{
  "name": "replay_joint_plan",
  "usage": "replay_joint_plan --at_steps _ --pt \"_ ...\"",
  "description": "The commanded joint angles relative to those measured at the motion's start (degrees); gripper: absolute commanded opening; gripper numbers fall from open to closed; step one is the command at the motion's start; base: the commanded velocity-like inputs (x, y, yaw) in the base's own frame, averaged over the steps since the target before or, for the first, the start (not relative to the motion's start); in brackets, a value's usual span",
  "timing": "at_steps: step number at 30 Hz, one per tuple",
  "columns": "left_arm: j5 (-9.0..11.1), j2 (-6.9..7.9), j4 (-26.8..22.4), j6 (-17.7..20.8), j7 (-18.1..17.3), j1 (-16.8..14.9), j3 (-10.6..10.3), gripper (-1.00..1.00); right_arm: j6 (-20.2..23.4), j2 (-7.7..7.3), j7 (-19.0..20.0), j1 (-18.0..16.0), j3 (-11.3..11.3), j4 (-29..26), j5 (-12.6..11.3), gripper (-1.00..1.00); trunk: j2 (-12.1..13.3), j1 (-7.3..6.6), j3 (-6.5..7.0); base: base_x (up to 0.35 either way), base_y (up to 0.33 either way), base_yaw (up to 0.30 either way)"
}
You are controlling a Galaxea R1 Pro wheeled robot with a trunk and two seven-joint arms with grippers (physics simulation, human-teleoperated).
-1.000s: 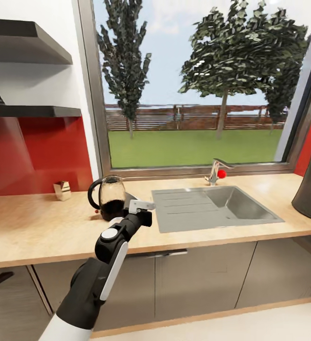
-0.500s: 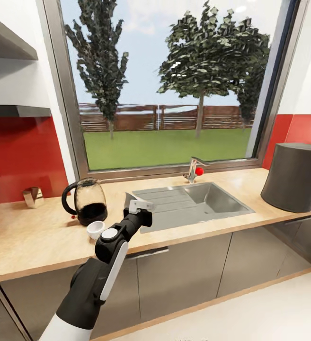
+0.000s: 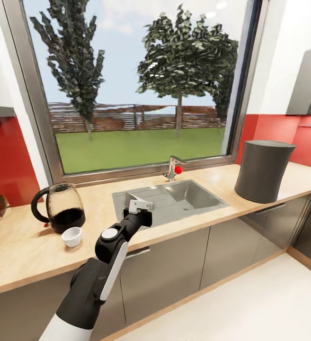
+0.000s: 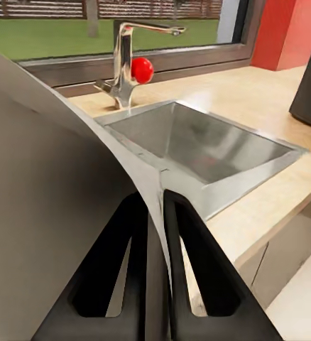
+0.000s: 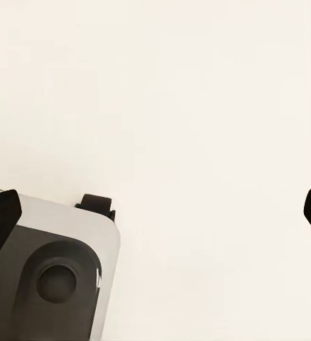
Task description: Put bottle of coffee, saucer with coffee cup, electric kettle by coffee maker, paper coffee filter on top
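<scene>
From the dark round electric kettle (image 3: 60,208) and the little white coffee cup (image 3: 72,236) on the countertop (image 3: 18,251), we should carry our load slowly past the sink (image 3: 193,199) to the tall grey coffee maker (image 3: 262,170) and set it softly on top. Our left gripper (image 3: 135,204) pinches a thin, pale, bent sheet, which we think is the paper coffee filter (image 4: 63,185). The right gripper (image 5: 155,213) has its tips far apart and holds nothing.
</scene>
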Motion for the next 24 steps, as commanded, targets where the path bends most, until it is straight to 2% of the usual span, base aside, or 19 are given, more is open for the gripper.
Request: replay_joint_plan --at_steps 1,14,24 --pt "0.23 0.00 -0.08 0.32 0.12 -0.04 -0.02 -1.00 -0.20 -0.01 0.04 -0.06 0.00 0.08 0.21 1.00 -0.06 0.01 -0.08 0.000 0.000 -0.280" --pt "0.23 0.00 -0.08 0.32 0.12 -0.04 -0.03 -1.00 -0.20 -0.01 0.00 -0.06 0.01 0.05 0.21 1.00 -0.06 0.01 -0.08 0.011 -0.012 -0.276" --pt "0.23 0.00 -0.08 0.32 0.12 -0.04 -0.06 -1.00 -0.20 -0.01 0.00 -0.06 0.03 0.06 0.19 1.00 -0.06 0.01 -0.08 0.199 -0.176 -0.072"
